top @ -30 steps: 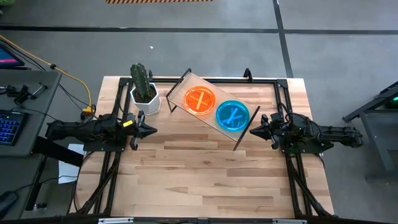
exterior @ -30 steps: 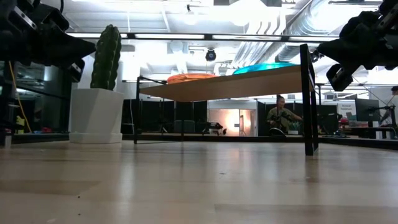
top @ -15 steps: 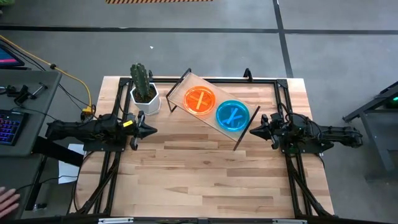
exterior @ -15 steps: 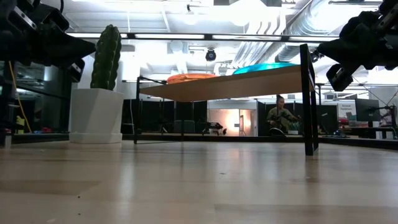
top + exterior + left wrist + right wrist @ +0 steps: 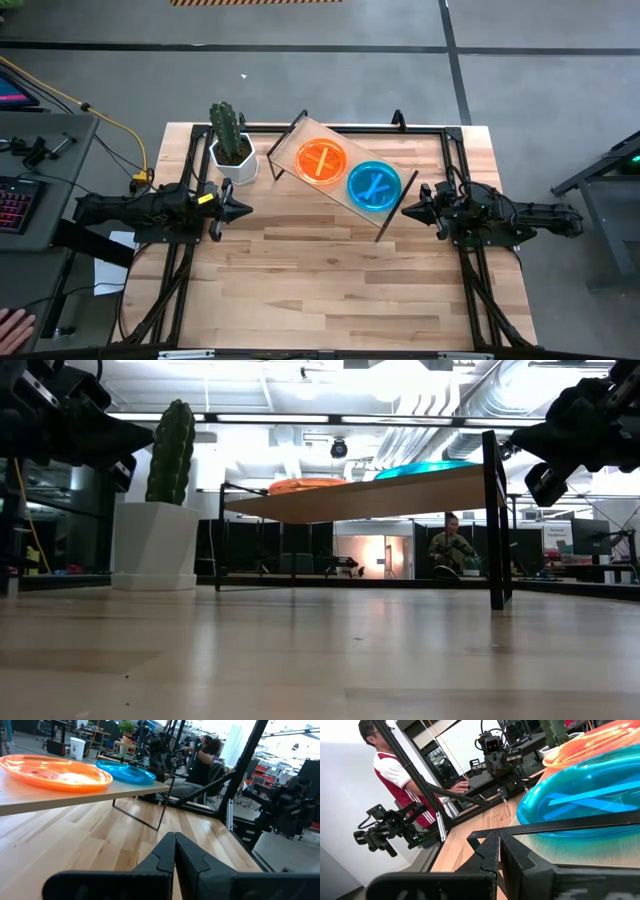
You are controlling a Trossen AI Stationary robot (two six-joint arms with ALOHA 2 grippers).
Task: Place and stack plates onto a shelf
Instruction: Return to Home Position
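The shelf (image 5: 345,200), a light-wood board on thin black wire legs, stands slantwise at the table's far middle. On it rest an orange-red plate (image 5: 322,160) and a teal-blue plate (image 5: 373,186), each flat on its base; each may be a stack, I cannot tell. Both also show in the left wrist view, orange plate (image 5: 55,770) and teal plate (image 5: 125,771). My left gripper (image 5: 247,209) is shut at the table's left edge, pointing level toward the shelf. My right gripper (image 5: 405,211) is shut at the right edge, just off the shelf's near right corner.
A cactus in a white pot (image 5: 231,147) stands at the far left beside the shelf. Bare wooden tabletop (image 5: 330,280) spreads across the near half. A black frame (image 5: 455,160) runs along the table's sides and far edge. People (image 5: 395,775) are in the room beyond.
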